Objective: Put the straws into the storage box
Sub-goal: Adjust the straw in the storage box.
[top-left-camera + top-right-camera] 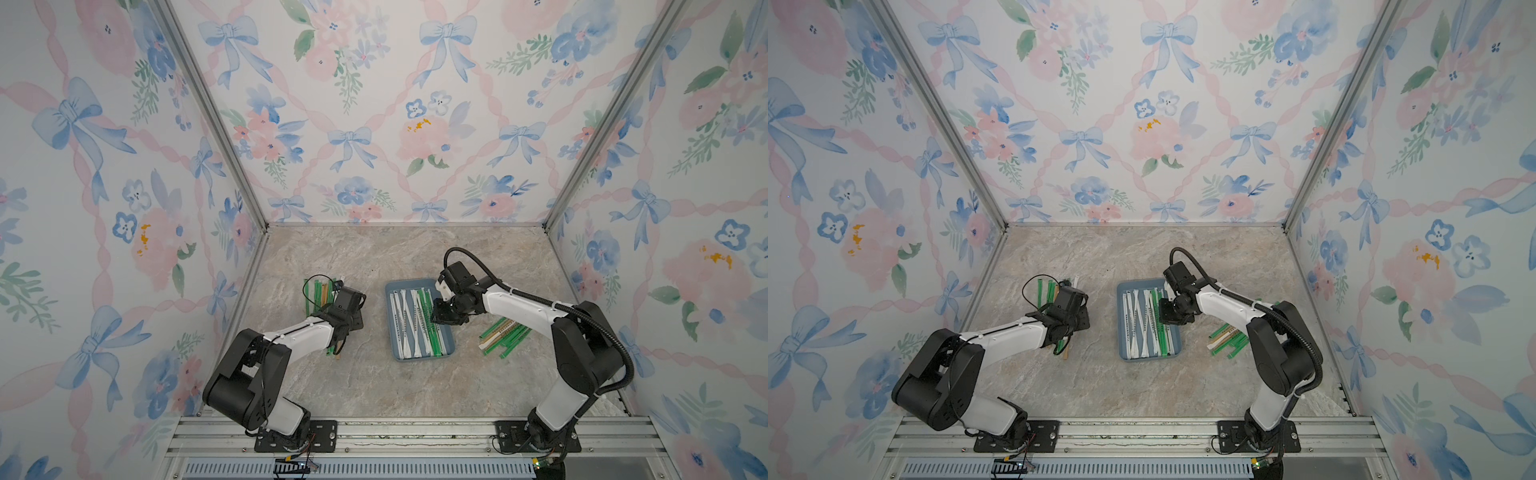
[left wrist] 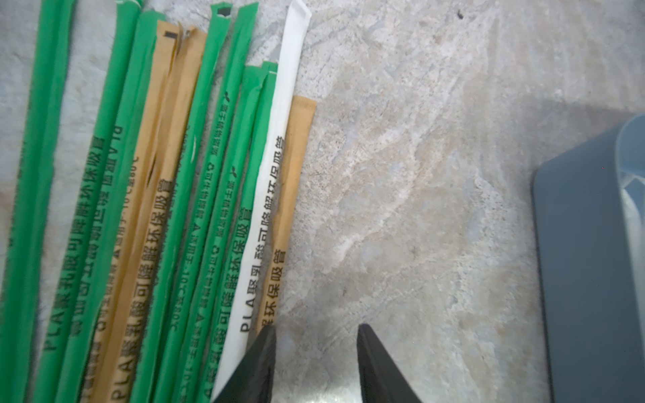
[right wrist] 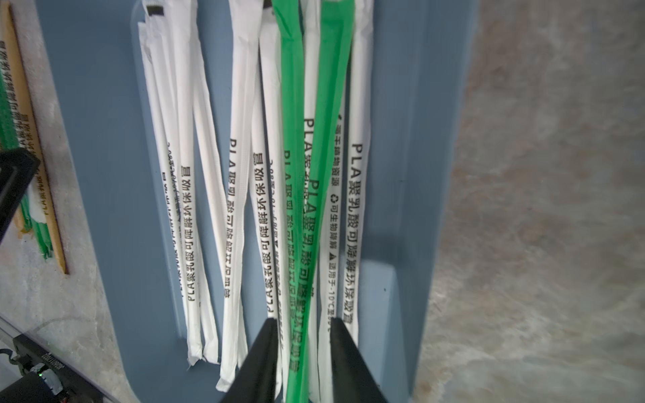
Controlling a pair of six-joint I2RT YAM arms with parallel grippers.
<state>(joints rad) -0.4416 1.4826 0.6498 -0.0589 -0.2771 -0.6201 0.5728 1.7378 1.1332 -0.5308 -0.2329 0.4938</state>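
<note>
The right pincer (image 3: 302, 319) is spread over the storage box (image 3: 412, 174). A green straw (image 3: 301, 286) lies loose between its tips. The left pincer (image 2: 316, 326) is spread too, with bare worktop (image 2: 419, 209) between its tips, right beside a tan straw (image 2: 289, 195). Many straws (image 1: 415, 320) lie in the box. The left pile (image 1: 318, 293) waits at its 9 o'clock and the right pile (image 1: 505, 336) at 3 o'clock. The job looks less than half done. The left arm hides part of its pile.

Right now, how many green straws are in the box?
2. One green straw and another lie crossed in the box, among white straws. More could be hidden underneath.
</note>
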